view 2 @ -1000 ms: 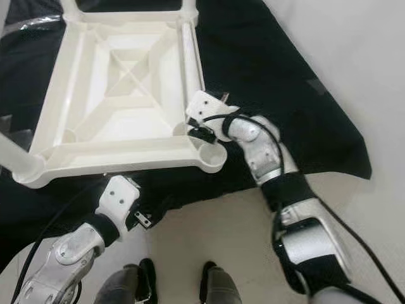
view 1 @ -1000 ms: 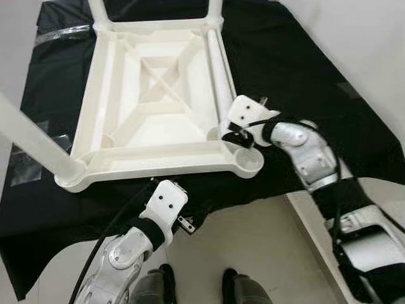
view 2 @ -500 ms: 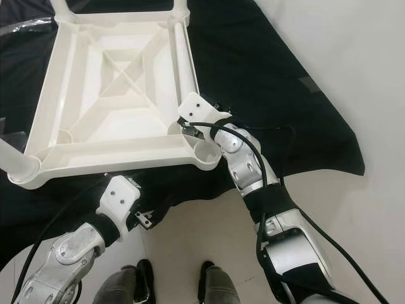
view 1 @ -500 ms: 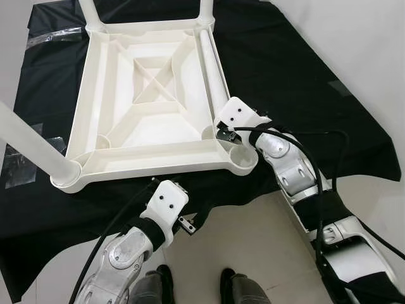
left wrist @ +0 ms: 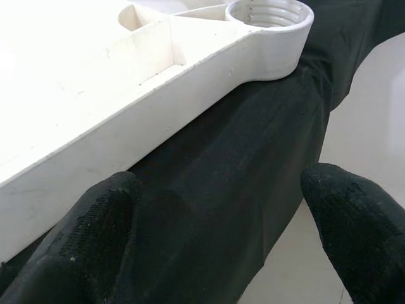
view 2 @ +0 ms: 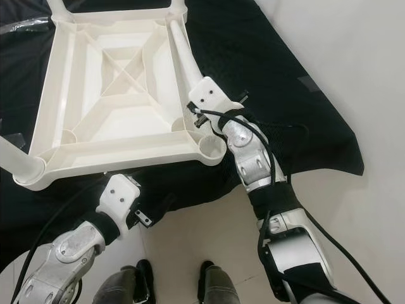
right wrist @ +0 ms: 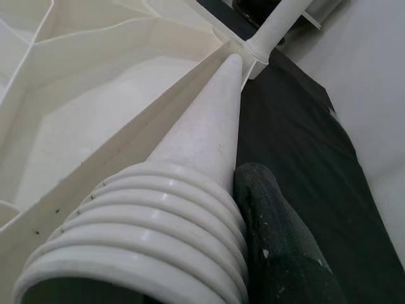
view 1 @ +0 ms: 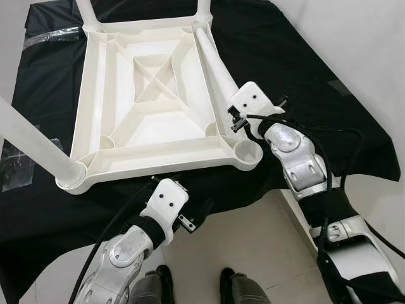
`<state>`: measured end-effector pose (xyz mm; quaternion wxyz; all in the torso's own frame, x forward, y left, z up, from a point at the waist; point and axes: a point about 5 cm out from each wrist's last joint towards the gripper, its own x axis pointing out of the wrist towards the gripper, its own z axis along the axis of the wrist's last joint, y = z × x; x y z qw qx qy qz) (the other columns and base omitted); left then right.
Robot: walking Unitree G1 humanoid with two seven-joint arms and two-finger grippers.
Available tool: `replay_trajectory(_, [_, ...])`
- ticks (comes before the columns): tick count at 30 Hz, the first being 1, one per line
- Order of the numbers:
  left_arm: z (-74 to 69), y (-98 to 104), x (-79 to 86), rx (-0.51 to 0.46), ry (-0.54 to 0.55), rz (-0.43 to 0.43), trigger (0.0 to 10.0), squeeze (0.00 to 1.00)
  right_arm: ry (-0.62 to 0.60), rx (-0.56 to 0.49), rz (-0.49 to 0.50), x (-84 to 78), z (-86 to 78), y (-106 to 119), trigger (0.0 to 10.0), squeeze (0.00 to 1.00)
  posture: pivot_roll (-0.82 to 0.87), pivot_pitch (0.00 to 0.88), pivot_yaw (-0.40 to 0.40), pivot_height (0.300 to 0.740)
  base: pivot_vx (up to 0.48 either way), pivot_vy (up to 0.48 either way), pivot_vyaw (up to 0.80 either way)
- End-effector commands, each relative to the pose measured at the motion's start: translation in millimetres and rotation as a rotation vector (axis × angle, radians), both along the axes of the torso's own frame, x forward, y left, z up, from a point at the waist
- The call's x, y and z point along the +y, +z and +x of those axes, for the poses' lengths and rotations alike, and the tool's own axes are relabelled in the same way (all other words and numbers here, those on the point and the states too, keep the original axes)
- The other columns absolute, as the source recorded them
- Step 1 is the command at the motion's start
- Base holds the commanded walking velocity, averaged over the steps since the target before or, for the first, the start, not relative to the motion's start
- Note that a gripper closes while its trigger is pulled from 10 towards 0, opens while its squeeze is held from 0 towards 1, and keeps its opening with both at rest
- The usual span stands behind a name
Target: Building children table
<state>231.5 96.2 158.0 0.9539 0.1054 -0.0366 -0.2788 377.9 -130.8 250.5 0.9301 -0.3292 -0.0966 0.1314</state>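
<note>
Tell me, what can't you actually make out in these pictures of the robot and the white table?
- Right gripper: in the right wrist view the table leg hides one finger, so its grip is unclear.
- Upturned table: the head views' top edge cuts off its far legs.
- Floor under the black cloth: covered.

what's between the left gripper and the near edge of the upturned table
Only black cloth. In the left wrist view, the open left gripper looks over bare cloth to the table rim; nothing else lies there.
</note>
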Motion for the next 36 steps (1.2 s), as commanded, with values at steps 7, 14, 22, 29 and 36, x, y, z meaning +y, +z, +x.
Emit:
replay_trajectory(7, [-1.6,8.1,-3.0,-0.003,-0.037,-0.028,10.0,0.00,0.029,-0.085,0.157,-27.4,-3.4,26.9,0.0,0.00,0.07,0.266,-0.046,0.740,0.000,0.000,0.00])
replay_trajectory(14, [-2.9,25.4,-9.6,-0.023,-0.102,-0.104,10.0,0.00,0.026,-0.127,0.285,-50.0,-7.6,43.9,0.0,0.00,0.06,0.264,-0.039,0.740,0.000,0.000,0.00])
replay_trajectory(22, [-9.1,53.9,-20.6,-0.050,-0.229,-0.279,10.0,0.00,0.192,-0.129,0.512,-67.9,-22.4,56.8,1.1,0.00,0.04,0.247,-0.040,0.740,0.000,0.000,0.00])
replay_trajectory(29, [1.5,74.3,-10.6,-0.071,-0.226,-0.413,10.0,0.00,0.447,-0.086,0.611,-61.4,-42.8,57.8,10.0,0.00,0.03,0.231,-0.024,0.740,0.000,0.000,0.00])
replay_trajectory(36, [16.2,72.2,-0.3,-0.014,-0.173,-0.468,10.0,0.00,0.512,-0.014,0.648,-56.3,-46.8,39.3,10.0,0.00,0.03,0.223,-0.028,0.740,0.000,0.000,0.00])
